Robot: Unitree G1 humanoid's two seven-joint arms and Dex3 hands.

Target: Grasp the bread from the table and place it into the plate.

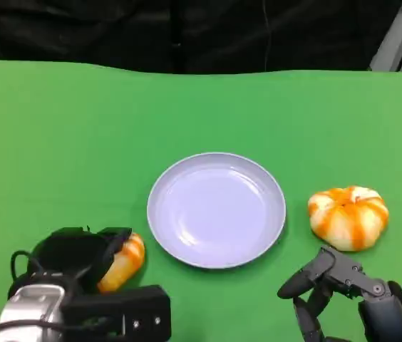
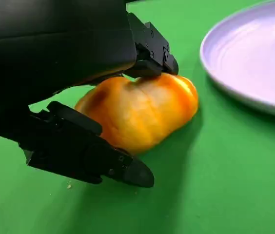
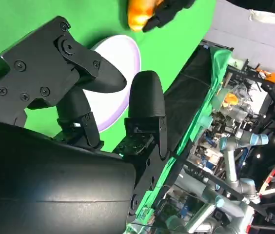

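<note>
The bread (image 1: 126,260) (image 2: 142,109), a golden orange-brown loaf, lies on the green table at the lower left, just left of the plate. My left hand (image 1: 80,253) (image 2: 64,73) is closing around it: upper fingers press on its top and the thumb lies along its near side. The pale lavender plate (image 1: 215,210) (image 2: 254,53) sits empty in the middle. My right hand (image 1: 336,288) (image 3: 79,97) hovers at the lower right with its fingers apart, holding nothing.
A round orange-and-white striped bun (image 1: 348,216) lies right of the plate, just beyond my right hand. The green cloth ends at the far edge (image 1: 201,70) against a dark curtain. Lab equipment (image 3: 235,146) stands beyond the table.
</note>
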